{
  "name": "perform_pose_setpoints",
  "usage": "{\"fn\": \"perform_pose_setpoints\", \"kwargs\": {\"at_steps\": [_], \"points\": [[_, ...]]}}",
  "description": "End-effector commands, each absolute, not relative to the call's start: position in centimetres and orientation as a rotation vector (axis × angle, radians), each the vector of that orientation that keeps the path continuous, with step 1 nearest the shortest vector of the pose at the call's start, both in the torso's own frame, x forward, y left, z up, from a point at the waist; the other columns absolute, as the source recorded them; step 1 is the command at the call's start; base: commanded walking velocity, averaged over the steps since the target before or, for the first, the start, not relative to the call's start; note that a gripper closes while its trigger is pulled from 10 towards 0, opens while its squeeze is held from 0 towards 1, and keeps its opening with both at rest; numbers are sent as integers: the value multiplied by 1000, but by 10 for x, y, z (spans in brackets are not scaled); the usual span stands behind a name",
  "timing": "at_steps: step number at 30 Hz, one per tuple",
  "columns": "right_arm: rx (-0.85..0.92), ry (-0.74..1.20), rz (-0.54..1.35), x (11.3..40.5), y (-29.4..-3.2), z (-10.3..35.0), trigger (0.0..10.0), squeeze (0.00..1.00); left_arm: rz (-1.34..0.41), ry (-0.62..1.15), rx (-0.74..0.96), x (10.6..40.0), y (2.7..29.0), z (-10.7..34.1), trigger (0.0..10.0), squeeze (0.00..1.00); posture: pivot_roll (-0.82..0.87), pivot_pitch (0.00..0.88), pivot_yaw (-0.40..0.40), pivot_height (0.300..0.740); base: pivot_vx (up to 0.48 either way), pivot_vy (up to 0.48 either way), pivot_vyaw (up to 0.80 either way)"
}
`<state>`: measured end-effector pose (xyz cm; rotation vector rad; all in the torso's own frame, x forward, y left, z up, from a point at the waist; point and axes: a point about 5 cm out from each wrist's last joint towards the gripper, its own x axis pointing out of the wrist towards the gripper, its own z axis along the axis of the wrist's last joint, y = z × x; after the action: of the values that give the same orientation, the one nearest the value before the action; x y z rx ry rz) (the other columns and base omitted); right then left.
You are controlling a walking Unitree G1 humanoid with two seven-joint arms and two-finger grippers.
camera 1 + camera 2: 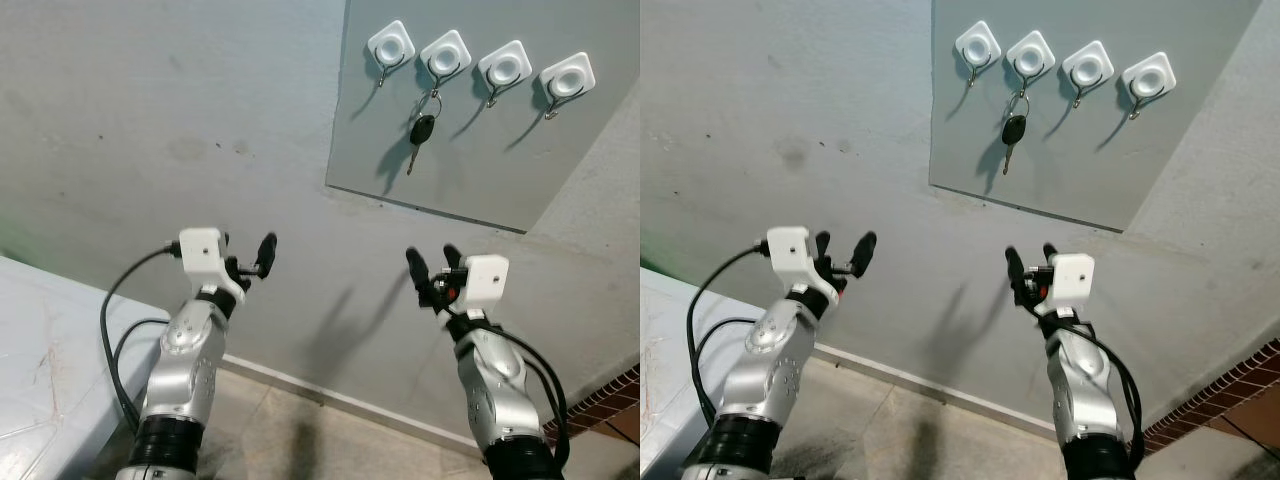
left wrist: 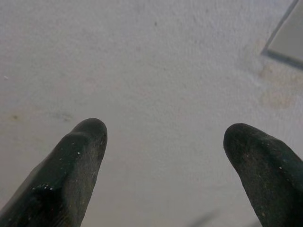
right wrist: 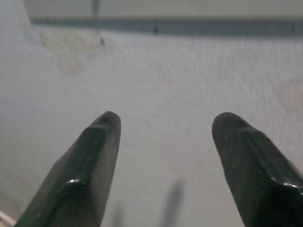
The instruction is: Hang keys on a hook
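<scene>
A black car key (image 1: pixel 422 130) on a metal ring hangs from the second of several white square hooks (image 1: pixel 445 52), which sit in a row on a grey panel (image 1: pixel 470 170) high on the wall. Both arms are raised toward the wall, well below the panel. My left gripper (image 1: pixel 248 254) is open with nothing between its fingers (image 2: pixel 80 161), facing bare wall left of the panel. My right gripper (image 1: pixel 433 262) is open too and holds nothing. Its fingers (image 3: pixel 246 161) point at the wall just under the panel's lower edge.
A white tabletop (image 1: pixel 40 350) lies at the lower left beside my left arm. A pale baseboard (image 1: pixel 330 395) runs along the wall's foot above a tiled floor. Red brickwork (image 1: pixel 610 400) shows at the lower right.
</scene>
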<state>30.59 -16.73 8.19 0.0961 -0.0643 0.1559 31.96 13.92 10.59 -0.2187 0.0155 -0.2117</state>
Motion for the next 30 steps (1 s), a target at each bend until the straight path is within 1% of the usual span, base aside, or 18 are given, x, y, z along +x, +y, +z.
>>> {"fn": "perform_pose_setpoints", "kwargs": {"at_steps": [1,2,8,15,22,27,30], "points": [[82,-63,140,304,-168,81,10000,165,-221,-9,-213,319,138,105,10000,0,9,0,-14,732,0,0,0],[81,-54,138,303,-168,79,10000,0,-221,-11,-213,318,137,104,10000,0,10,0,-14,732,0,0,0],[51,6,132,294,-169,61,10000,0,-206,30,-197,312,136,84,10000,0,4,0,-13,732,0,0,0],[69,-38,114,297,-170,68,10000,0,-200,-27,-197,315,138,90,10000,0,3,0,-11,732,0,0,0],[23,-67,107,296,-170,73,10000,0,-203,-87,-192,316,140,100,10000,0,5,0,-12,732,0,0,0],[-45,-123,73,286,-175,85,10000,0,-201,-136,-147,306,141,109,10000,0,3,0,-10,732,0,0,0],[-47,-157,68,276,-174,94,10000,0,-182,-151,-145,299,144,112,10000,0,0,0,-10,732,0,0,0]]}}
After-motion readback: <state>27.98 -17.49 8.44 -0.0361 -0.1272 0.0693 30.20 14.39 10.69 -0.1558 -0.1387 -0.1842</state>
